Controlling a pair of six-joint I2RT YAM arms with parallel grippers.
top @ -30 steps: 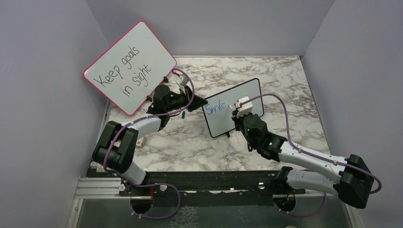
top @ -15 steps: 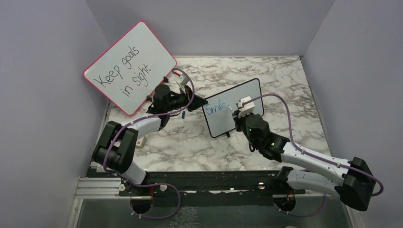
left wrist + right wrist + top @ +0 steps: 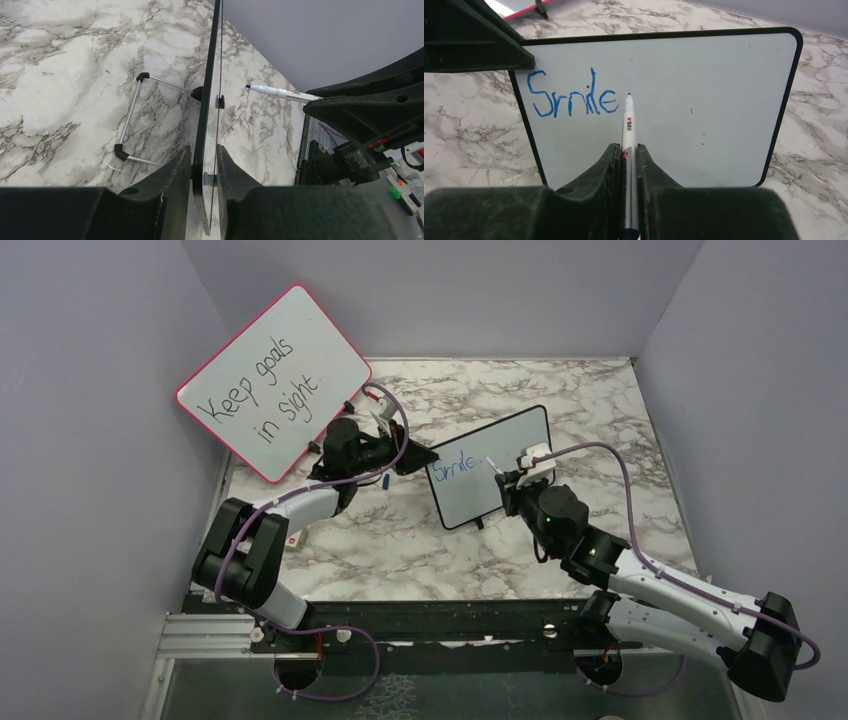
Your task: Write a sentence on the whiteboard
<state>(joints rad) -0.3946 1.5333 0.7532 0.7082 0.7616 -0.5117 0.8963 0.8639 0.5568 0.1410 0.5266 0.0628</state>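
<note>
The right pincer point(image 3: 625, 150) is closed on a pen point(image 3: 628, 122), which projects forward from between its fingers. The whiteboard point(image 3: 714, 100) stands on the counter point(image 3: 469, 145) directly ahead of this pincer. The pen tip lies just right of the blue word point(image 3: 571, 100) "Smile"; contact with the board cannot be judged. The left pincer point(image 3: 204, 150) straddles the whiteboard's side edge, one finger close to each face; whether they clamp it cannot be told.

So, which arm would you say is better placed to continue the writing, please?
The right arm: the right claw grips the marker, tip just past "Smile"; the left claw straddles the edge of the whiteboard.
</note>
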